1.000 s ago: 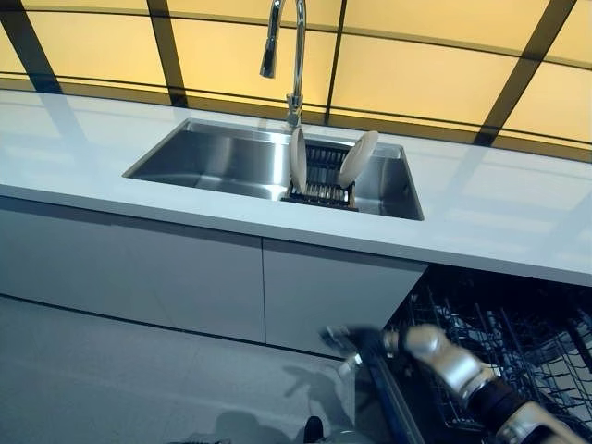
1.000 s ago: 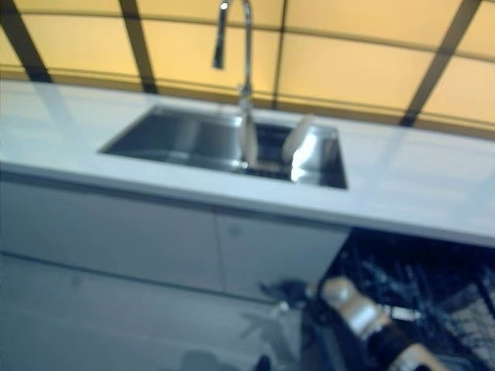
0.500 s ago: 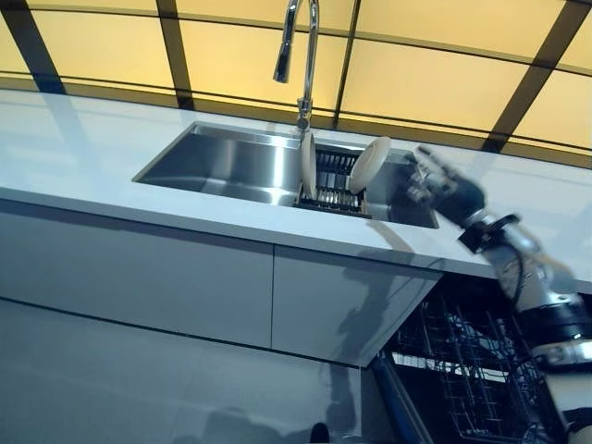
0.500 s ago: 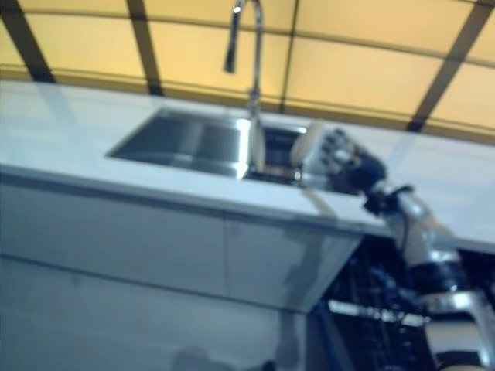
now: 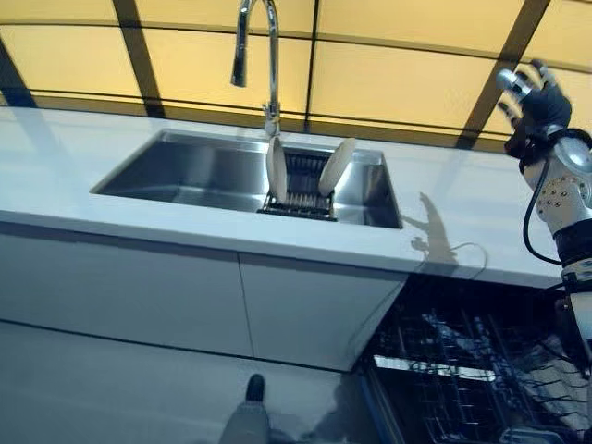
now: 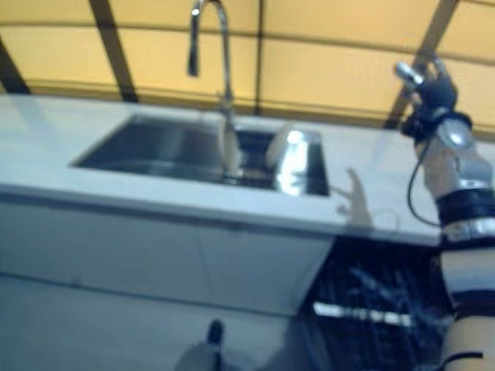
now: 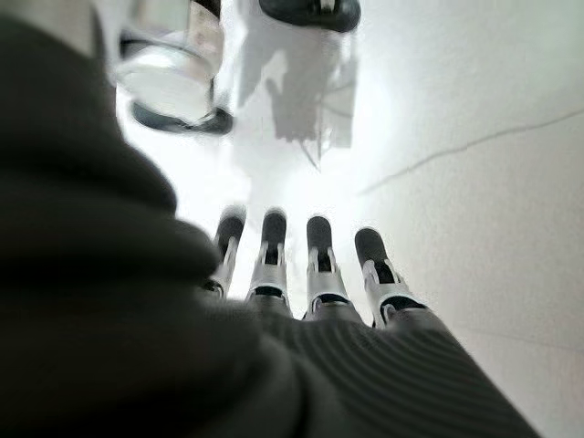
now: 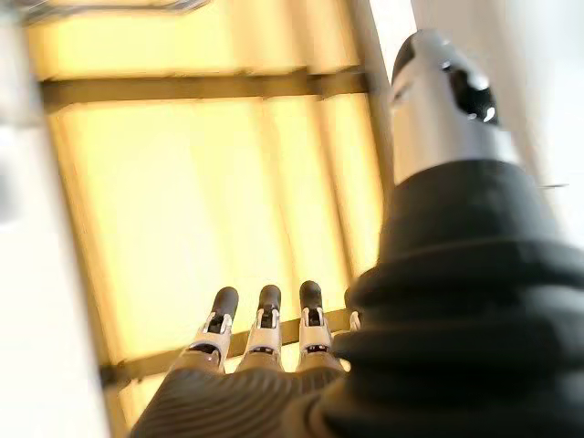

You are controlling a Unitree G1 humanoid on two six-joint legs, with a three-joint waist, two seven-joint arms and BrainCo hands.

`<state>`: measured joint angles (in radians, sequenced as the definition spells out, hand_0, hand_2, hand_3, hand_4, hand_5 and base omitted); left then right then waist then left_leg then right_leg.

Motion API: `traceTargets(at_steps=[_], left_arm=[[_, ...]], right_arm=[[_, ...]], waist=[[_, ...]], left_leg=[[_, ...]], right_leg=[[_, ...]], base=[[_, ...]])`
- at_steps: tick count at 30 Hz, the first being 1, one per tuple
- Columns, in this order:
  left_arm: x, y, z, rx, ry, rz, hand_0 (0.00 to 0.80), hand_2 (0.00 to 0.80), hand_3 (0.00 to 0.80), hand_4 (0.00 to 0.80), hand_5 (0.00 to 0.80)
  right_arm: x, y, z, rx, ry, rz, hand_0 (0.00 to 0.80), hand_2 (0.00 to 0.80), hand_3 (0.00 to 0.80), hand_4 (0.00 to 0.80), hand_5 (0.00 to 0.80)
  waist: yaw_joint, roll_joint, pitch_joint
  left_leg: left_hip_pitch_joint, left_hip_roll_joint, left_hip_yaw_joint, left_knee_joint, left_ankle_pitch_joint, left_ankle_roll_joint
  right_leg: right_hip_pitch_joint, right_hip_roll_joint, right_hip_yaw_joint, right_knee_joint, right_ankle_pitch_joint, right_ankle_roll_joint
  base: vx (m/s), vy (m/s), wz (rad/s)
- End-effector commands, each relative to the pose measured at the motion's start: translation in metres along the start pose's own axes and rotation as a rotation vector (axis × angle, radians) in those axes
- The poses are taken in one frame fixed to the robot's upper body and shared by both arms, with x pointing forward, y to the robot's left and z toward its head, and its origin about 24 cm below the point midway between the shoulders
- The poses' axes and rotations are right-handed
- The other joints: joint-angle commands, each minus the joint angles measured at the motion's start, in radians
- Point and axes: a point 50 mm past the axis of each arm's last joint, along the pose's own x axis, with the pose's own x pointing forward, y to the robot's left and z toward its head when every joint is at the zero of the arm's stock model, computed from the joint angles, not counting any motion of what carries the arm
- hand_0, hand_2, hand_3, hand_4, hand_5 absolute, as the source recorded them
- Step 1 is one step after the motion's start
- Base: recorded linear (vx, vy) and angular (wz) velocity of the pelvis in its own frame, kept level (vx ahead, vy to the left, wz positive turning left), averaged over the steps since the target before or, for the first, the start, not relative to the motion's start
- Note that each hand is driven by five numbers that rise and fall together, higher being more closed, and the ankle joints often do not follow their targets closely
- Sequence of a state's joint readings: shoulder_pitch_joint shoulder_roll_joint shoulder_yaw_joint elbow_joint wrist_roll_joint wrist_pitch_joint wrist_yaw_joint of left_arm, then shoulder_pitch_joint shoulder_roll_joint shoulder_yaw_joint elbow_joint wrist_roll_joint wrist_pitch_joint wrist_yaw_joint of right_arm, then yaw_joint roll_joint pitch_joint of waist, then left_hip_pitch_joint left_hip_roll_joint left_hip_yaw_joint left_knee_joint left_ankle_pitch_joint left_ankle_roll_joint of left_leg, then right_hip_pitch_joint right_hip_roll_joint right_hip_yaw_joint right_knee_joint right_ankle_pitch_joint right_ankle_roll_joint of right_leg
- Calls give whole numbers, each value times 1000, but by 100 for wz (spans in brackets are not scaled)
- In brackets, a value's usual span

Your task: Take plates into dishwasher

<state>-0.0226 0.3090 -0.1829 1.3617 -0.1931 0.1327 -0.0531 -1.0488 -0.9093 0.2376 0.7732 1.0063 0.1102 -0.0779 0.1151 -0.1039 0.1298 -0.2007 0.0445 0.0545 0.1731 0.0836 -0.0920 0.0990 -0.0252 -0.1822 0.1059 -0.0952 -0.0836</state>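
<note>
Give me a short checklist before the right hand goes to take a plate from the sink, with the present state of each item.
1. Plates ready: ok. Two plates stand on edge in the rack inside the sink.
2. Right hand free: ok, fingers straight, holding nothing.
3. Right hand near a plate: not ok, raised over the countertop, away from the sink.
4. Dishwasher open: ok, its wire basket shows below the counter.
5. Faucet clear of the path: cannot tell; it stands just behind the rack.
6. Left hand idle: ok, open, pointing at the floor.
</note>
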Motion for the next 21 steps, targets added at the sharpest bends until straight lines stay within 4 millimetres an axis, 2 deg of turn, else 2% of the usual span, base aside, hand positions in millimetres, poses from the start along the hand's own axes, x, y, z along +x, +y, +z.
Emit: traceTargets(at_steps=[1, 5, 11, 13, 14, 15, 16, 18, 19, 20, 21], left_arm=[[-2, 12, 20, -17, -51, 70, 0, 0, 0, 0, 0], [-3, 19, 26, -4, -61, 81, 0, 0, 0, 0, 0], [-3, 19, 22, 11, -52, 81, 0, 0, 0, 0, 0], [-3, 19, 22, 14, -49, 80, 0, 0, 0, 0, 0], [-3, 19, 23, 32, -47, 77, 0, 0, 0, 0, 0], [-3, 21, 23, 48, -45, 76, 0, 0, 0, 0, 0], [-4, 23, 24, 65, -47, 78, 0, 0, 0, 0, 0], [-4, 25, 21, 84, -46, 81, 0, 0, 0, 0, 0], [-4, 25, 21, 84, -46, 81, 0, 0, 0, 0, 0], [-5, 30, 20, 76, -43, 85, 0, 0, 0, 0, 0], [-5, 35, 20, 43, -49, 94, 0, 0, 0, 0, 0]], right_arm=[[1, -8, 33, -57, -31, 53, 0, 0, 0, 0, 0], [0, -14, 34, -63, 0, 61, 0, 0, 0, 0, 0], [1, -6, 37, -46, -2, 71, 0, 0, 0, 0, 0], [2, -3, 38, -47, -8, 54, 0, 0, 0, 0, 0], [2, -3, 37, -51, -1, 45, 0, 0, 0, 0, 0], [1, -4, 34, -52, 10, 39, 0, 0, 0, 0, 0], [1, -5, 31, -66, 19, 27, 0, 0, 0, 0, 0], [0, -7, 27, -78, 17, 16, 0, 0, 0, 0, 0], [0, -7, 27, -78, 17, 16, 0, 0, 0, 0, 0], [1, -4, 23, -83, 17, 20, 0, 0, 0, 0, 0], [2, 1, 19, -110, 25, 4, 0, 0, 0, 0, 0]], waist=[[7, -33, -65], [12, -53, -81], [29, -70, -70], [29, -67, -71], [31, -67, -76], [28, -74, -78], [19, -70, -78], [-7, -37, -60], [-5, -38, -61], [-25, -16, -36], [-28, -8, -26]], left_leg=[[115, -15, 11, -137, 12, 56], [81, -16, 18, -106, -5, 58], [5, -4, 29, 11, -48, 50], [-4, -5, 30, 23, -58, 58], [-8, -17, 30, 24, -68, 72], [5, -34, 33, 16, -75, 87], [29, -47, 31, -7, -74, 103], [96, -45, 11, -46, -78, 111], [96, -46, 13, -48, -77, 110], [168, -41, 6, -81, -80, 106], [205, -26, 10, -106, -68, 91]], right_leg=[[107, -82, 44, -22, 23, 158], [103, -100, 27, -59, 41, 165], [124, -118, 19, -91, 49, 173], [131, -124, 21, -70, 30, 180], [142, -129, 20, -42, 22, 187], [133, -145, 17, 14, 61, 207], [71, -164, 29, 154, 145, 224], [-82, -162, 64, 362, 226, 233], [-87, -164, 66, 370, 222, 233], [-194, -174, 65, 408, 247, 228], [-198, -187, 34, 291, 230, 215]], base=[[228, 47, 37], [121, -7, 20], [99, -27, 10], [128, 51, 4], [153, 77, 4], [133, 102, 2], [115, 126, 14], [100, 120, 21], [108, 75, 13], [131, -34, 11], [181, -190, -6]])
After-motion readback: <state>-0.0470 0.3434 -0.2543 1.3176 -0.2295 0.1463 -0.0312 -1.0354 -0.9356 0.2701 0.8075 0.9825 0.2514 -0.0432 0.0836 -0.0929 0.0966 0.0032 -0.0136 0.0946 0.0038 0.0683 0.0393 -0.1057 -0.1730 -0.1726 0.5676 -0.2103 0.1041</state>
